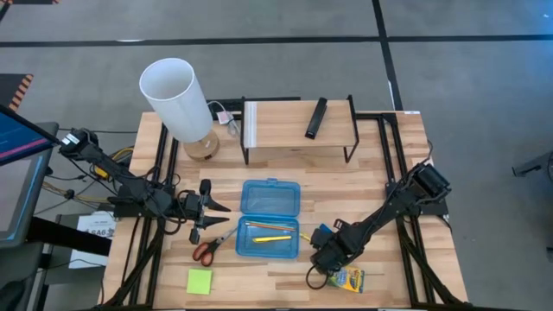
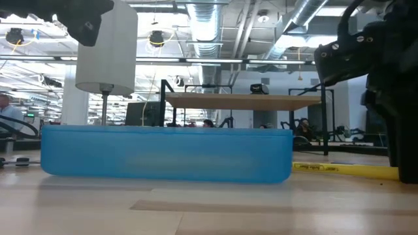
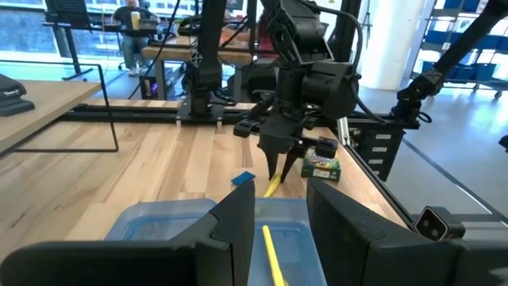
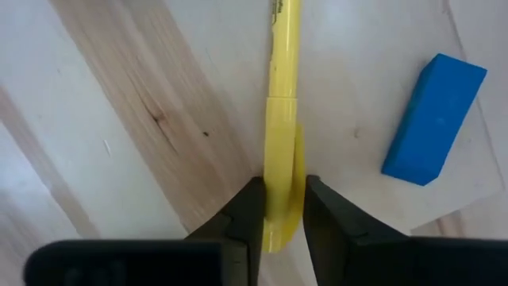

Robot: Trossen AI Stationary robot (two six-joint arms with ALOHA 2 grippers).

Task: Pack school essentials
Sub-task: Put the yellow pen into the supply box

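The translucent blue case (image 1: 270, 218) lies open mid-table with a yellow pencil (image 3: 274, 253) and an orange one inside. My left gripper (image 1: 221, 216) (image 3: 282, 218) is open, level at the case's left side, above the orange-handled scissors (image 1: 207, 247). My right gripper (image 1: 321, 257) (image 4: 279, 214) points down right of the case, shut on a yellow highlighter (image 4: 282, 119). Beside it lie the blue eraser (image 4: 432, 119) (image 1: 322, 231) and the crayon box (image 1: 348, 278). The lime-green sticky-note pad (image 1: 200, 281) lies near the front edge. My right gripper pinches the yellow highlighter near one end (image 4: 282, 187) between its two fingers (image 4: 248, 216), coming from above and pointing down, the fingers across the pencil. The rest of the highlighter (image 2: 343, 170) runs low over the table toward the case; I cannot tell whether it is lifted.
A white-shaded lamp (image 1: 177, 97) stands at the far left. A low wooden shelf (image 1: 285, 121) on black legs at the far side carries the black stapler (image 1: 317, 117). Bare wood lies between the shelf and the case.
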